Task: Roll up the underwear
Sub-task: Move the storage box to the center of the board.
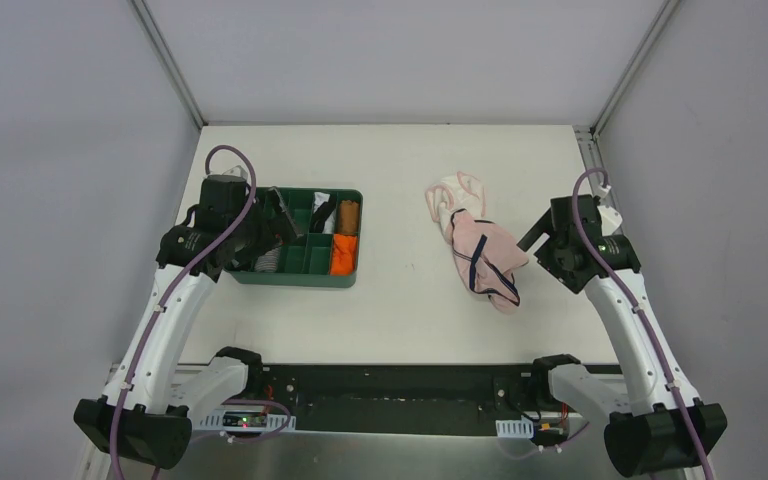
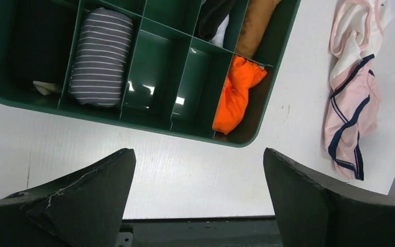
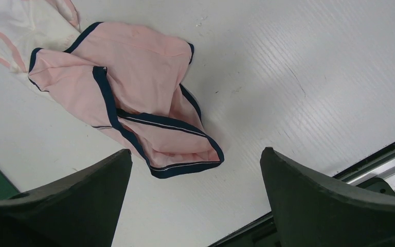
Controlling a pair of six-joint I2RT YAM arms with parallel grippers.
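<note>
Left pincer (image 1: 280, 215) (image 2: 198, 159): stood wide open, gripped nothing; hung over the left end of the green tray (image 1: 295, 280) (image 2: 133, 121).
Right pincer (image 1: 532, 238) (image 3: 195, 154): gaped just as wide, held nothing; hovered near the right edge of the table (image 1: 400, 170), just beside the pink briefs, clear of the fabric.
Pink briefs (image 1: 485, 255) (image 2: 352, 108) (image 3: 133, 77): lay loose and crumpled, unrolled, flat on the table right of centre; trimmed in dark navy, with the waistband folded over on itself.
Pale briefs (image 1: 452, 200) (image 2: 355, 25) (image 3: 5, 25): lay unrolled too, nearer the far edge than the pink pair, touching it and overlapped where the two met; whitish with pink edging.
Green tray: sat toward the left edge of the table, split by dividers into several compartments.
Striped roll (image 2: 102, 56): rested in a compartment at the tray's left side, grey with thin pale stripes.
Orange cloth (image 1: 344, 255) (image 2: 236, 90): filled the near right corner compartment, bunched.
Brown roll (image 1: 349, 214) (image 2: 254, 23): sat in the far right corner compartment, just behind the orange cloth.
Black and white cloth (image 2: 213, 18): tucked into the compartment beside the brown roll.
</note>
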